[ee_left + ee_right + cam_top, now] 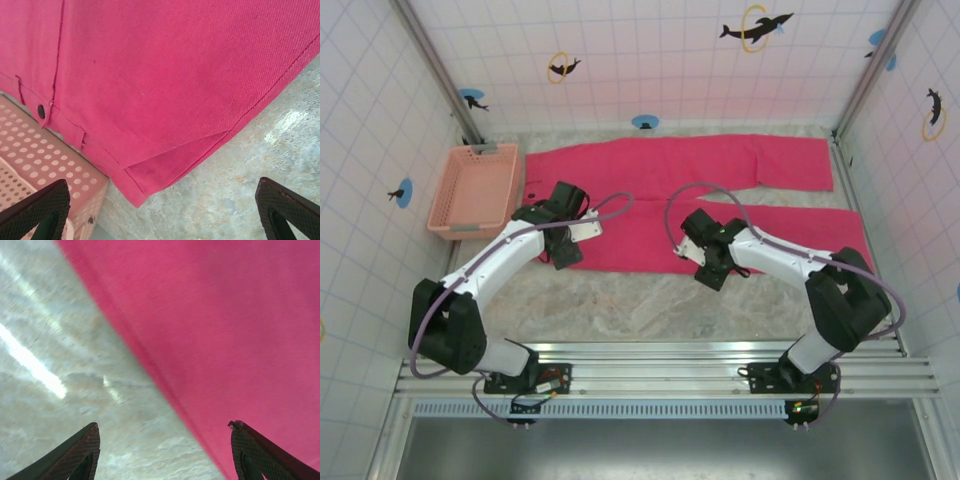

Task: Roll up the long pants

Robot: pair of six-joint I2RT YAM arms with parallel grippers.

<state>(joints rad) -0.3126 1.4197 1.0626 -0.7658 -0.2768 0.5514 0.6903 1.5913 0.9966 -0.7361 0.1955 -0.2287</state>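
Marbled grey tabletop (650,300), and the bright pink-red cloth long pants (720,165) lie flat across its far half, waist at left beside the pale salmon-pink plastic basket (475,185). Risk: a shallow pinch takes one layer, or the left gripper (162,182) snags that basket, skewing the roll. It gapes fully wide over the near waist corner; the right gripper (164,424), narrower, straddles the near leg's edge, both empty.

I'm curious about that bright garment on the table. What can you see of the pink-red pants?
The long pants are bright pink-red woven cloth, spread flat on the marbled table. The waist, with a dark button and stitched seams, lies at the left beside the pink basket. The two legs run to the right, splayed apart. Nothing is rolled yet.
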